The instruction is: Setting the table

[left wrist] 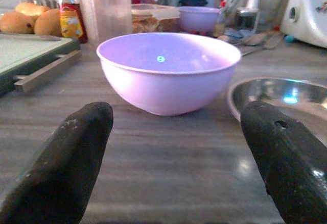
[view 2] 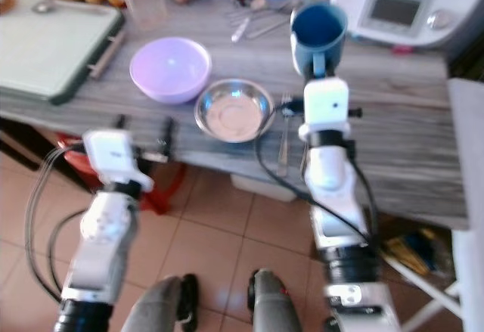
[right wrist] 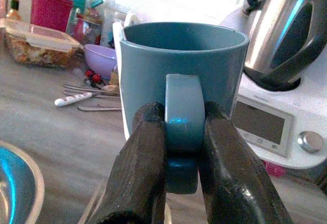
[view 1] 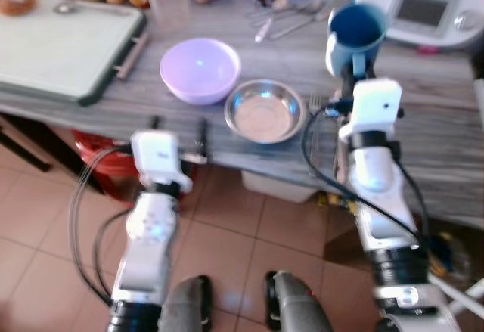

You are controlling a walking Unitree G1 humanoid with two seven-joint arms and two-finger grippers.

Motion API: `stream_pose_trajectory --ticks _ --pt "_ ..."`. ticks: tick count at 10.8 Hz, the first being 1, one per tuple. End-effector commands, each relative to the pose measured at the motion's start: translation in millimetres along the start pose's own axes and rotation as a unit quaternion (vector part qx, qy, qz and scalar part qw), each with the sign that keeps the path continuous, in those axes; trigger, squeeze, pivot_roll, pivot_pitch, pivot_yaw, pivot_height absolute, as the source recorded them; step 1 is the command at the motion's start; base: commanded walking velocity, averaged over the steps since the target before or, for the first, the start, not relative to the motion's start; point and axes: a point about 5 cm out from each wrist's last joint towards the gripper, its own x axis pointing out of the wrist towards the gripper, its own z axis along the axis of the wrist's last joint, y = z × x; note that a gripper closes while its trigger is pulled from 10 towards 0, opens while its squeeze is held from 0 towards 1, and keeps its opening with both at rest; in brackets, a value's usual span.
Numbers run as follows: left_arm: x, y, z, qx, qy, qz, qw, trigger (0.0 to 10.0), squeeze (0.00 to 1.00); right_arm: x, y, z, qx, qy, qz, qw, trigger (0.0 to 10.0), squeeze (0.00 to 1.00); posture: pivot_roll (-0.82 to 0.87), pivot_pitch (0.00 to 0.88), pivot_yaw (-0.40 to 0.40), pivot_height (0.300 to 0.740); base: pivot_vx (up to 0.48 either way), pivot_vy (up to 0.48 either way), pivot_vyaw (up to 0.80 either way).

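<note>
Over the counter's right | right gripper [right wrist: 181,147] pinches blue mug [right wrist: 181,76] by its handle, keeping it upright | left gripper [left wrist: 173,152] spread wide, lined up on lilac bowl [left wrist: 168,71], near edge.

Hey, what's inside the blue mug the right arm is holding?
The blue mug is held by its handle in the right gripper. Its visible upper inside wall looks bare; the bottom is hidden by its rim, so contents can't be ruled out.

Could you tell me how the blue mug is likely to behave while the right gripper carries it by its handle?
The blue mug looks rigid, so it should not flex. Since the right gripper pinches only the handle, the mug may swing or twist between the fingers. Its glossy surface suggests it could slip, and it might chip if dropped.
</note>
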Motion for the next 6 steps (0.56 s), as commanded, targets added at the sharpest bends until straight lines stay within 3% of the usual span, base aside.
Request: stream_pose_trajectory --ticks 1,3,6 --pt "-5.8 7.3 -1.8 0.010 0.008 0.011 1.000 10.0 0.00 4.2 7.6 7.9 0.009 -0.017 0.025 1.000 10.0 0.00 -0.03 0.216 -0.012 0.740 0.000 0.000 0.00" --pt "-10.0 11.8 -2.6 0.016 0.015 0.019 1.000 10.0 0.00 10.7 4.4 5.9 0.029 -0.013 0.046 0.998 10.0 0.00 -0.03 0.224 -0.010 0.740 0.000 0.000 0.00" --pt "-19.4 17.5 -4.8 0.016 0.032 0.017 0.999 10.0 0.00 32.5 -12.7 5.3 0.040 -0.017 0.052 0.998 10.0 0.00 0.00 0.246 -0.004 0.740 0.000 0.000 0.00"
